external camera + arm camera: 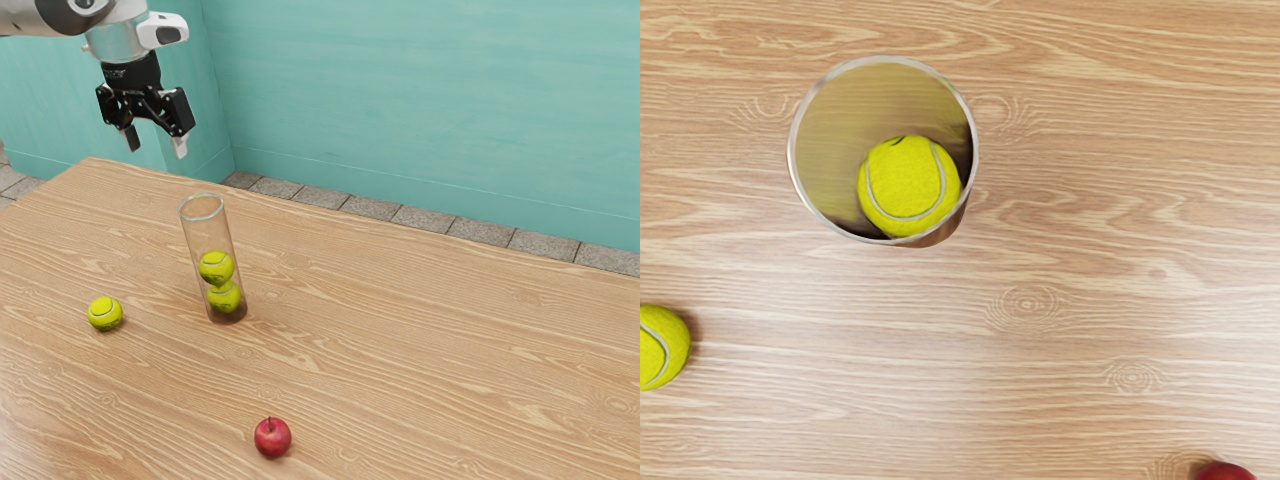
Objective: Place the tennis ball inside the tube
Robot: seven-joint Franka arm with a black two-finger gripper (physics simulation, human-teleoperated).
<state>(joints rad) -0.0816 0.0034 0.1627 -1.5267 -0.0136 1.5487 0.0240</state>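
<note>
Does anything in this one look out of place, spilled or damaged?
Nothing looks spilled or damaged. The clear tube stands upright with two tennis balls stacked inside, the upper on the lower. The third ball lies loose beside it, as the task would explain. Only the red apple seems unrelated.

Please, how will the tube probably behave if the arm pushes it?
The tube would probably tip if pushed near its rim, since it stands tall on a narrow base. Pushed low, it may rather slide, as the two balls inside sit in its lower part. Its clear wall looks smooth, so it could be slippery to grip, and likely stiff.
</note>
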